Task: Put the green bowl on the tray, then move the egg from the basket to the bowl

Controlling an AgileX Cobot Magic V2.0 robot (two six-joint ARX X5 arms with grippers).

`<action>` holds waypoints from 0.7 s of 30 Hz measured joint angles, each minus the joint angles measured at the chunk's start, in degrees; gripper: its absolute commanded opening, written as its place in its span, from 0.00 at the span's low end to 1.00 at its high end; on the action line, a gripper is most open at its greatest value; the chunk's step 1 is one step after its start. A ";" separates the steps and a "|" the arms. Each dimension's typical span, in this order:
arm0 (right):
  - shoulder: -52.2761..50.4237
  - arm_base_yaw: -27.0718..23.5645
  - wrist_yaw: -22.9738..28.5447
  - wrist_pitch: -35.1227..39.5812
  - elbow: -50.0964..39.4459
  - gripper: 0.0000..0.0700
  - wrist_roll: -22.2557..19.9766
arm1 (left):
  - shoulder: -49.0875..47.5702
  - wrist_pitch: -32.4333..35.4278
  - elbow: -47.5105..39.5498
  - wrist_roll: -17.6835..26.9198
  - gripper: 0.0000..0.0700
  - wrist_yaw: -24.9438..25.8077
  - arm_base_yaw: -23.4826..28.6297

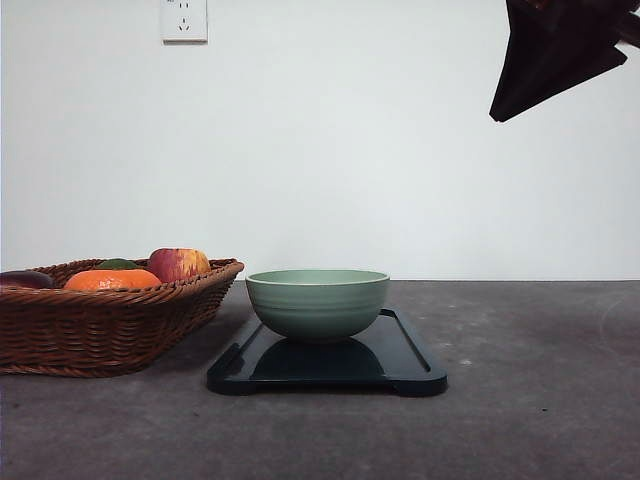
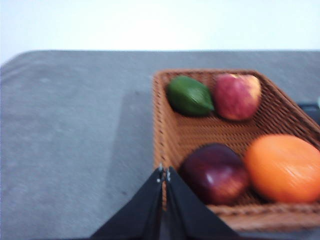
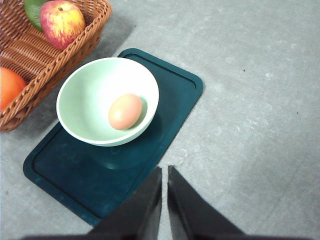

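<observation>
— How far along are we?
— Done, I judge: bowl (image 3: pixel 107 100) sits on tray (image 3: pixel 170 95), egg (image 3: pixel 125 111) inside it.
— Your pincers?
— Right pincer (image 3: pixel 164 172) and left pincer (image 2: pixel 164 174) both closed, empty.

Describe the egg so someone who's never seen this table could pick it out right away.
Find the dark tray on the grey table, beside the basket of fruit. A green bowl sits on it, and the egg lies inside. It is small, smooth and pinkish-tan, the one thing in the bowl, unlike the bigger, brighter fruit in the basket.
</observation>
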 measured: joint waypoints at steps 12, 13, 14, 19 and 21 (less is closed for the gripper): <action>0.00 0.00 0.00 0.04 0.00 0.02 0.00 | -0.10 2.42 -0.59 -0.48 0.00 -0.04 1.14; 0.00 0.00 0.00 0.04 0.00 0.02 0.00 | -0.10 2.62 -0.59 -0.63 0.00 -0.04 1.14; 0.00 0.00 0.00 0.04 0.00 0.02 0.00 | -0.10 2.70 -0.59 -0.71 0.00 -0.04 1.14; 0.00 0.00 0.00 0.04 0.00 0.02 0.00 | -0.10 2.71 -0.59 -0.83 0.00 -0.04 1.14; 0.00 0.00 0.00 0.04 0.00 0.02 0.00 | -0.10 2.71 -0.59 -0.83 0.00 -0.04 1.14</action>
